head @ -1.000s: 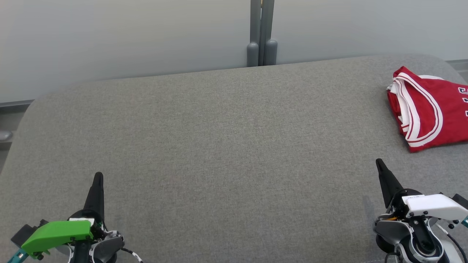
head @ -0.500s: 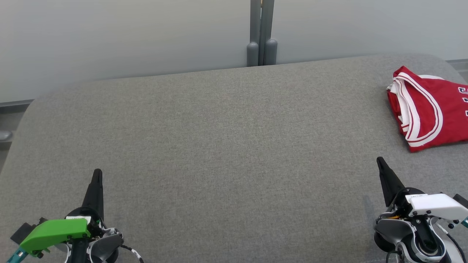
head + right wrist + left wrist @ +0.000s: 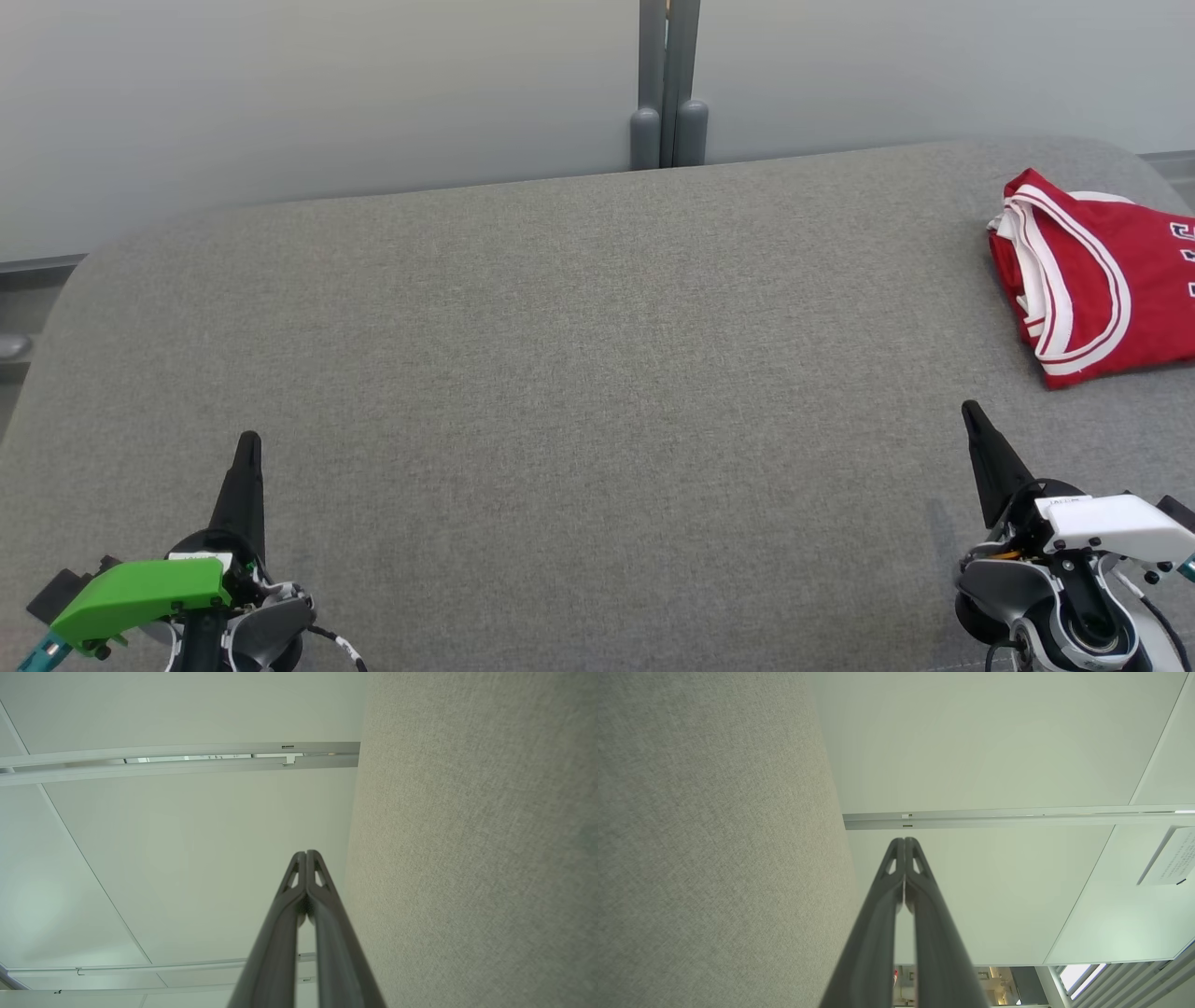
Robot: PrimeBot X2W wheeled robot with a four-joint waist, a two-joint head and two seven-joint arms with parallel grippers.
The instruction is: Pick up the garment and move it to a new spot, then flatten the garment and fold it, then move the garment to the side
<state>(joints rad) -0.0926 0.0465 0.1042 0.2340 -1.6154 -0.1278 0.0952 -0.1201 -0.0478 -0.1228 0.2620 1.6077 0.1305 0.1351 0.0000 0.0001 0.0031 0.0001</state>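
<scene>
The garment (image 3: 1102, 280), a red jersey with white trim, lies folded at the far right of the grey cushioned surface (image 3: 579, 373), partly cut off by the picture's edge. My left gripper (image 3: 248, 441) rests low at the near left, shut and empty, its fingertips pressed together (image 3: 904, 841). At the near right my right gripper (image 3: 969, 409) is also shut and empty (image 3: 306, 853), a short way in front of the garment and apart from it.
A pale wall runs behind the surface, with a grey post (image 3: 668, 84) standing at its back edge. The surface's rounded corners fall away at far left and far right. Wide bare fabric lies between the two grippers.
The left gripper has barely moved; the right gripper shifted a hair. The garment has not moved.
</scene>
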